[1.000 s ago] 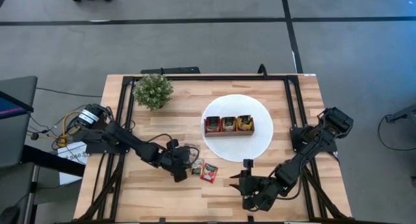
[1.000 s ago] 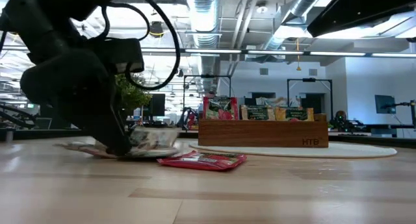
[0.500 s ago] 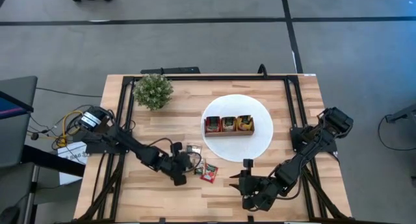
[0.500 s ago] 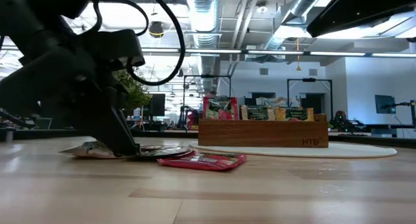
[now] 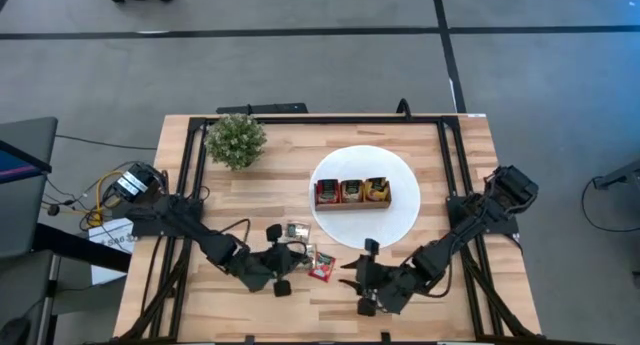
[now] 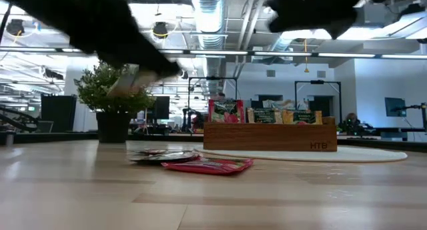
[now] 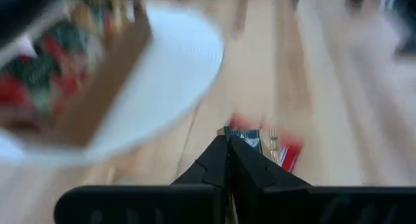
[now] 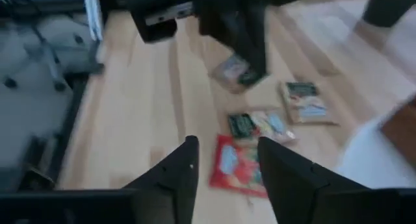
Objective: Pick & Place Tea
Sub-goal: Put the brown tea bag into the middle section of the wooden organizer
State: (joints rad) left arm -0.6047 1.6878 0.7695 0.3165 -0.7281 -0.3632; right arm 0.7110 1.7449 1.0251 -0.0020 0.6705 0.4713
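- Left wrist view: left gripper (image 7: 227, 138) fingers pinched together on a tea sachet (image 7: 245, 139), lifted off the table (image 5: 250, 200).
- Right gripper (image 8: 224, 152) spread apart, empty, above a red sachet (image 8: 238, 165).
- Loose sachets (image 5: 308, 253) near the white plate (image 5: 400, 223); more in the wooden tray (image 5: 352, 193).

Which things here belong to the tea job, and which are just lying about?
Job:
held sachet in the shut left gripper
red sachet, green-and-pale sachet and pale sachet on the table
filed sachets in the wooden tray
open right gripper

Lying about:
plant
white plate
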